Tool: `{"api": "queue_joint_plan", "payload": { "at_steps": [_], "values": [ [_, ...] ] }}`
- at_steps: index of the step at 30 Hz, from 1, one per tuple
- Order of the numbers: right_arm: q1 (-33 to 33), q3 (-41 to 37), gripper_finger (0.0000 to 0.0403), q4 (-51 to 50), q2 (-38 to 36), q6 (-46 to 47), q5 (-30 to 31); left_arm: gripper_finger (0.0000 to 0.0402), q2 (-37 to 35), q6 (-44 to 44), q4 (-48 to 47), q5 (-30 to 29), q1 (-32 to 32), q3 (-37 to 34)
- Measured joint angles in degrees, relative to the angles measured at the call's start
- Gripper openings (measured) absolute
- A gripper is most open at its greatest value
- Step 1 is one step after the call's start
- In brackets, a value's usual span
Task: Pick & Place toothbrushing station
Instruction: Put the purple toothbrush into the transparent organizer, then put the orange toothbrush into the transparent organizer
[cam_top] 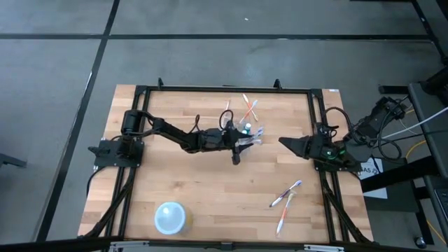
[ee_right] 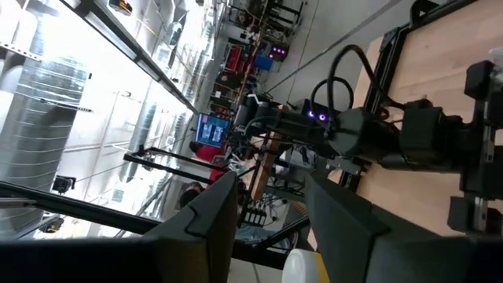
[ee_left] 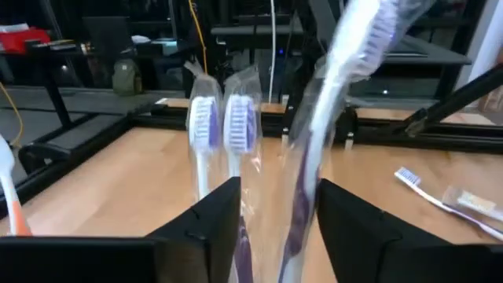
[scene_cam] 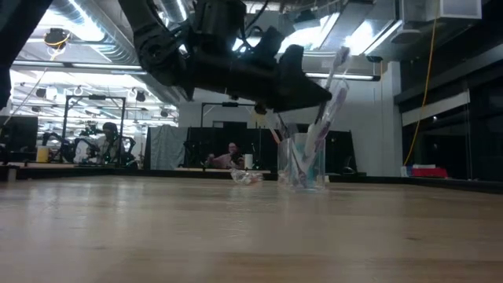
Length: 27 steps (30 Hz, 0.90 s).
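The clear cup (scene_cam: 302,163) stands upright on the wooden table, a little right of its middle (cam_top: 248,130). It holds several wrapped toothbrushes (ee_left: 222,126) and a teal tube (cam_top: 247,128). My left gripper (ee_left: 279,192) reaches level over the cup (cam_top: 245,141). It is open, with a purple-handled wrapped toothbrush (ee_left: 346,55) standing tilted between its fingers. That toothbrush's head leans out above the cup (scene_cam: 339,67). My right gripper (ee_right: 271,212) hangs open and holds nothing above the table's right side (cam_top: 287,143). My left gripper's fingers stand on either side of the wrapped toothbrush's handle (ee_left: 302,196), reaching in level from the table's left. The wrapper lies close to one finger (ee_left: 334,216). I cannot tell whether it touches the finger.
Loose toothbrushes lie beyond the cup near the far edge (cam_top: 248,106) and at the near right (cam_top: 285,194). A pale blue bowl (cam_top: 170,217) sits near the front edge. A black frame (cam_top: 224,89) borders the table. People sit in the room behind (scene_cam: 228,156).
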Motion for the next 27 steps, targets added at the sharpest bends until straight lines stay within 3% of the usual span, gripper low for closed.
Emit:
{"api": "queue_joint_plan", "payload": {
  "at_steps": [7,12,17,27],
  "values": [
    [1.63,-0.01,0.0153,0.55,-0.01,-1.27,2.92,0.0185,-1.99,-0.02,-0.06,0.21,0.02,0.49],
    [2.21,0.0,0.0153,0.6,-0.01,-1.58,3.9,0.0152,-1.79,-0.02,-3.92,4.51,0.02,0.65],
    [2.24,0.0,0.0153,0.58,0.01,-1.57,4.39,0.0126,-1.81,0.13,-3.6,4.71,-0.07,0.7],
    [2.24,-0.01,0.0153,0.58,0.01,-1.52,5.41,0.0124,-1.81,1.64,-2.75,8.17,-1.36,0.7]
  ]
}}
